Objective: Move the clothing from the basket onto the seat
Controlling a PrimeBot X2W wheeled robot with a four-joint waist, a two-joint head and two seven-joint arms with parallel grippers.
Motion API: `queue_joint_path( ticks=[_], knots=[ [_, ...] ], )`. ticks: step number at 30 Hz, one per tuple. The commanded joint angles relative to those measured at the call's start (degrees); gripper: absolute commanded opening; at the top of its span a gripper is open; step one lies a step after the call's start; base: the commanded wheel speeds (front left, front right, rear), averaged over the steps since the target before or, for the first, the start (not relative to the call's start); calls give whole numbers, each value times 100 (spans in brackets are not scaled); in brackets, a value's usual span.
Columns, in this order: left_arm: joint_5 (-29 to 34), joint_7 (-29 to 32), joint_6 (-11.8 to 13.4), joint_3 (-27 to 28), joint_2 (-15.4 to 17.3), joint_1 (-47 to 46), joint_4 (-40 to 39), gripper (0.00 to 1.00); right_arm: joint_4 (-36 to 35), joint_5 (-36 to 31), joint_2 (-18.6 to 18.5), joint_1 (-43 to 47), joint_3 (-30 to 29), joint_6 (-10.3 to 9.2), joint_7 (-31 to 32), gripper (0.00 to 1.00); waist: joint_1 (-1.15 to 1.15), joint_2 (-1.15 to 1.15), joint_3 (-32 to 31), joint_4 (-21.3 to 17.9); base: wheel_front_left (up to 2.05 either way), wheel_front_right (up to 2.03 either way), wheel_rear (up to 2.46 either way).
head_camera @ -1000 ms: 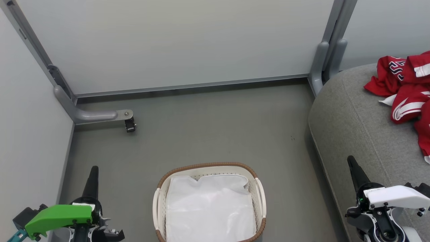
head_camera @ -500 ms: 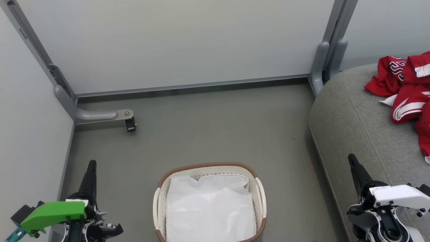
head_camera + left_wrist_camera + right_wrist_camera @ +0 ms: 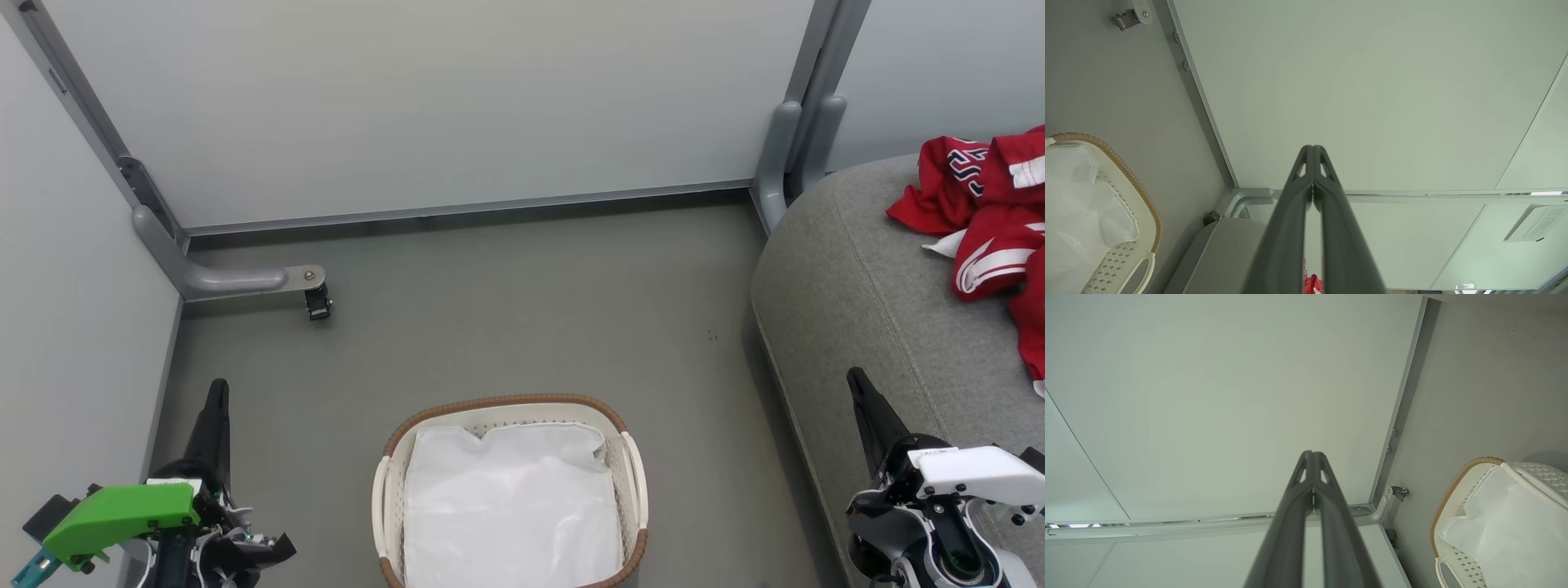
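Note:
The red clothing (image 3: 992,208) with white panels and navy-and-white numerals lies crumpled on the grey seat (image 3: 865,286) at the right. On the floor at bottom centre stands the white basket (image 3: 624,425) with its brown woven rim, holding just its white liner (image 3: 510,506). My left gripper (image 3: 217,384) is shut at the lower left, apart from the basket, nothing between its fingers. My right gripper (image 3: 855,374) is shut at the lower right, over the seat's front edge. The left wrist view has the basket (image 3: 1143,196), the seat (image 3: 1224,249) and a sliver of red clothing (image 3: 1312,283). The basket (image 3: 1453,490) also appears in the right wrist view.
Pale partition panels (image 3: 424,98) close off the back and left. A grey foot with a small caster (image 3: 317,302) juts from the left corner. A grey post (image 3: 780,155) stands by the seat's back corner. Grey floor (image 3: 522,310) lies between the basket and panels.
Both grippers' tips have crept slightly up the head view while their wrists rose a little. The left one moved more. Basket, clothing and seat have stayed put.

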Motion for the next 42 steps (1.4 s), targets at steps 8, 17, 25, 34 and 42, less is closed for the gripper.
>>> queue_joint_path(
  ticks=[8,17,25,34,42],
  knots=[
    [-22,21,-39,11,-1,-55,-10,0,-26,21,-34,-45,-14,-4,16,0,0,0,0,0,0,0,0],
    [-23,20,-39,10,-1,-55,-11,0,-25,21,-34,-45,-14,-4,16,0,0,0,0,0,0,0,0],
    [-22,19,-38,10,-1,-55,-11,0,-25,21,-34,-44,-13,-4,16,0,0,0,0,0,0,0,0],
    [-22,19,-38,10,-1,-55,-11,0,-26,22,-34,-44,-13,-4,16,0,0,0,0,0,0,0,0],
    [-22,18,-37,9,-1,-55,-11,0,-26,22,-34,-44,-13,-4,16,0,0,0,0,0,0,0,0]
  ],
)
